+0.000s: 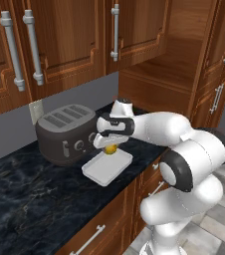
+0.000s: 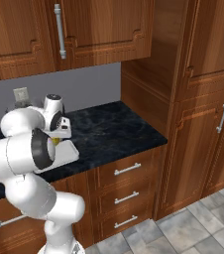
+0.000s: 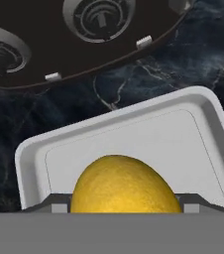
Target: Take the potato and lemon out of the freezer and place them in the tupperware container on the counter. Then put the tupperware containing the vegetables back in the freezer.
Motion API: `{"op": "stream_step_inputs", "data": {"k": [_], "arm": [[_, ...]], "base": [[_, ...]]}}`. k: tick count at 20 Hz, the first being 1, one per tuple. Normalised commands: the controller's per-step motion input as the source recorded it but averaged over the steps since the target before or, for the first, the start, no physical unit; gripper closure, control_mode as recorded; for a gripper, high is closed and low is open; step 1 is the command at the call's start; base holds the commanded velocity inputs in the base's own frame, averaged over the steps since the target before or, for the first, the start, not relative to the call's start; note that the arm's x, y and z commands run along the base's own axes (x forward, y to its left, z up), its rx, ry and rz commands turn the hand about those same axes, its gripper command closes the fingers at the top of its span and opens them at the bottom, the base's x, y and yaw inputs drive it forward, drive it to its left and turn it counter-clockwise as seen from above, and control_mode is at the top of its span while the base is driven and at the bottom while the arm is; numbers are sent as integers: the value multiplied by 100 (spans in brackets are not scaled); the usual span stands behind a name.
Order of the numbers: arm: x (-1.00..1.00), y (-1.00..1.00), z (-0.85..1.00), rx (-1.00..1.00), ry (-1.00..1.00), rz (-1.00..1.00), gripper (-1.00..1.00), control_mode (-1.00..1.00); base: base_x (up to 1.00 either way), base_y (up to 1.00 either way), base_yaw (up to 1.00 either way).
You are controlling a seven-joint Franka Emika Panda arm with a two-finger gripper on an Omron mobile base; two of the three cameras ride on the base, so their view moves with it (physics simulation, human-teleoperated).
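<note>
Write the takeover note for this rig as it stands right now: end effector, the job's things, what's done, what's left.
End effector: closed on the round saturated yellow-orange lemon, held just above the shallow white rectangular tupperware container.
Container: sits on the dark blue-black marbled counter, right in front of the dark grey toaster. Its visible floor is bare; no potato seen in it.
Done: lemon fetched and brought over the container.
Left: release the lemon into the container, add the potato, then carry the filled container to the freezer.
</note>
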Motion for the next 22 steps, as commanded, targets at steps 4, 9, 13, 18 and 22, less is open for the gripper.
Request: {"op": "stream_step_inputs", "data": {"k": [4,9,13,18,22], "arm": [[36,9,-65,-9,1,7,100,-100],[9,2,-60,-7,1,6,100,-100],[0,0,-48,-3,0,5,100,-100],[0,0,-33,-1,0,2,-100,-100],[-45,-13,6,0,-7,0,-100,-100]], "base": [[0,0,0],[0,0,0],[0,0,0],[0,0,0],[0,0,0]]}}
